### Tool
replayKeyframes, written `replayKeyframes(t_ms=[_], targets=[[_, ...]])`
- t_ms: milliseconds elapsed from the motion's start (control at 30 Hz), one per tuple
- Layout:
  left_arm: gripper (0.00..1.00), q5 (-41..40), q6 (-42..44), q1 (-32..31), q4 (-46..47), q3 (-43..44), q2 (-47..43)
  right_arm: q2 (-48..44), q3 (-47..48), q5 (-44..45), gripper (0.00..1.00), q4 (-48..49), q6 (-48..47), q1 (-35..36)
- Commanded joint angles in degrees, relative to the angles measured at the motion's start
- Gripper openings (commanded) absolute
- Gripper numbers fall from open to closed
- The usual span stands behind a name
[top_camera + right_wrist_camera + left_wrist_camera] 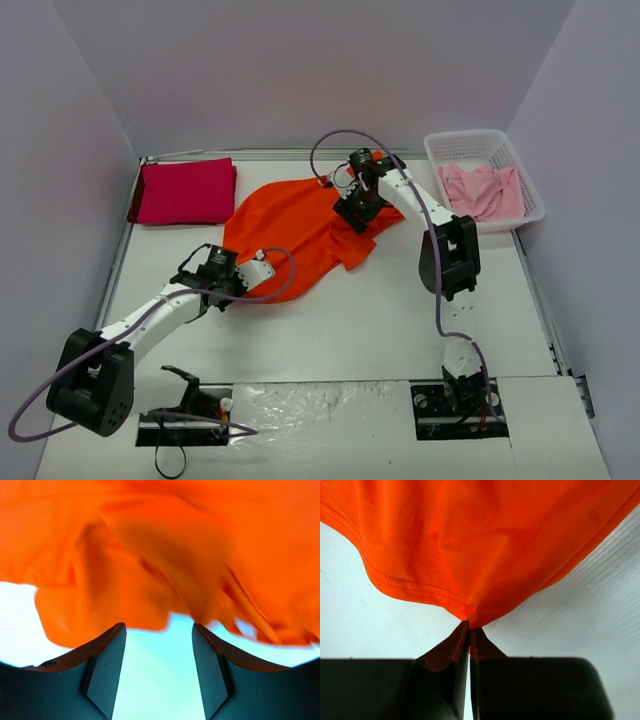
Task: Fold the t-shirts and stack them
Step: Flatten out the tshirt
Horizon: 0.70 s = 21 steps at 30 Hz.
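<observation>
The orange t-shirt [290, 235] lies rumpled and half spread near the middle of the table [400, 320], a little toward 12 o'clock. It looks like thin, light mesh cloth, limp enough to sag and bunch wherever it is lifted, and neither slippery nor fragile. I would say it wants holding at hems and corners, at two points well apart, so the fabric hangs flat rather than in a twist.

The left gripper [469, 626] has its fingers pressed together on a small peak of the stitched hem, at the shirt's 7 o'clock edge, and the cloth fans out from that pinch. The right gripper [159, 625] sits over the shirt's 2 o'clock side with its fingers spread wide. The orange folds hang just past the tips, and the blurred wrist view shows nothing between them, so I judge it holds nothing.

The magenta t-shirt [185, 190] rests folded at 10 o'clock. The pale pink t-shirt [482, 190] lies crumpled in the white lattice basket [462, 137] at 2 o'clock.
</observation>
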Motion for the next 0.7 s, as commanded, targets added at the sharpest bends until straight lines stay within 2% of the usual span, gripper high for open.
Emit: replayKeyframes(t_ms=[0, 100, 333, 500, 667], targets=[[0.02, 0.1, -0.6, -0.5, -0.2, 1.5, -0.2, -8.7, -2.1, 0.2, 0.52, 2.2, 1.1, -1.7], [0.02, -0.1, -0.6, -0.5, -0.4, 1.5, -0.7, -11.9, -3.2, -0.2, 0.56, 2.1, 1.3, -2.5], [0.02, -0.1, -1.2, -0.4, -0.3, 1.3, -1.5, -15.1, -10.7, -2.5, 0.5, 1.9, 3.6, -3.4], [0.02, 0.2, -1.4, -0.3, -0.1, 1.2, -1.9, -14.8, -16.4, -9.6, 0.49, 2.1, 4.5, -6.2], [0.02, 0.4, -1.3, -0.3, -0.1, 1.2, -1.8, -12.8, -20.7, -11.5, 0.44, 3.5, 3.5, -8.5]])
